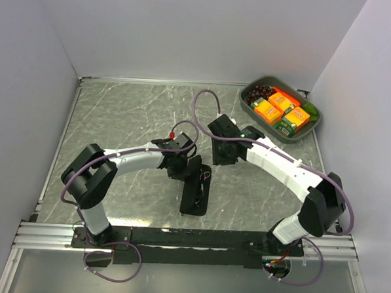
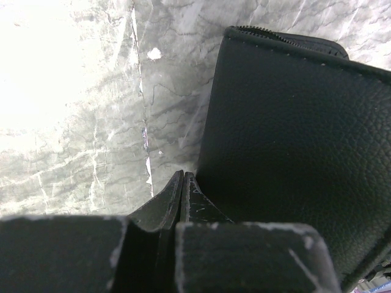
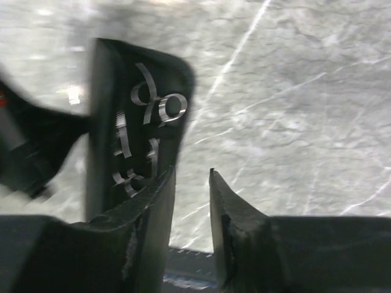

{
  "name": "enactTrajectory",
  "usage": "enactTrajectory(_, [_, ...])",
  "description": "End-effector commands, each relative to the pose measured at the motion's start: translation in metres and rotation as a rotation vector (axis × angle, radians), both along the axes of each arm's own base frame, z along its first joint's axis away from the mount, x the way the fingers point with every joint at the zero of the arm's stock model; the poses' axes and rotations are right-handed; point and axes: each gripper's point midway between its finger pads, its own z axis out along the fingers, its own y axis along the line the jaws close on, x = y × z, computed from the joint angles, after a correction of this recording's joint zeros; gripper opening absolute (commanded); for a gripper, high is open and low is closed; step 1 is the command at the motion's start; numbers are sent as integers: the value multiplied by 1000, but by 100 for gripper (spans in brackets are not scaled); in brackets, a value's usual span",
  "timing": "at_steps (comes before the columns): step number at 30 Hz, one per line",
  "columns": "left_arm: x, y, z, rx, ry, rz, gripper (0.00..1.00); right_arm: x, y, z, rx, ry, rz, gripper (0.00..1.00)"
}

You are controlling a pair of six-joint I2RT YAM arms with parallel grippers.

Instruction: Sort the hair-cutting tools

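Note:
A black zip case (image 1: 194,200) lies open at the table's middle, one half raised. In the right wrist view its inside (image 3: 104,122) holds silver scissors (image 3: 164,105) by their ring handles in loops; a second set of silver rings (image 3: 130,178) shows lower. I cannot make out the black hair clips. My left gripper (image 1: 179,165) is shut and empty, its tips (image 2: 183,174) at the edge of the case's leather cover (image 2: 293,134). My right gripper (image 1: 221,153) is slightly open and empty (image 3: 192,172), just right of the raised half.
A grey-green tray (image 1: 268,79) with orange boxes (image 1: 269,111) and dark grapes (image 1: 257,94) stands at the back right. White walls close in the table on three sides. A metal rail (image 1: 46,234) runs along the near edge.

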Motion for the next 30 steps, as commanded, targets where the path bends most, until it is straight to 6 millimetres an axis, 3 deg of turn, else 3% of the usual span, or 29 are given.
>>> enactTrajectory(1, [6, -20, 10, -63, -16, -2, 1, -14, 21, 18, 94, 23, 6, 41])
enactTrajectory(9, [5, -20, 10, -59, -18, -9, 1, -19, 56, 18, 128, 14, 79, 47])
enactTrajectory(14, [4, -18, 10, -52, -20, -9, 1, -19, 64, 11, 142, 33, 90, 48])
enactTrajectory(24, [1, -15, 10, -50, -18, -4, 1, -27, 70, -20, 116, 98, 121, 49])
enactTrajectory(30, [0, -15, 9, -51, -15, -6, 1, -28, 74, -18, 140, 91, 136, 49])
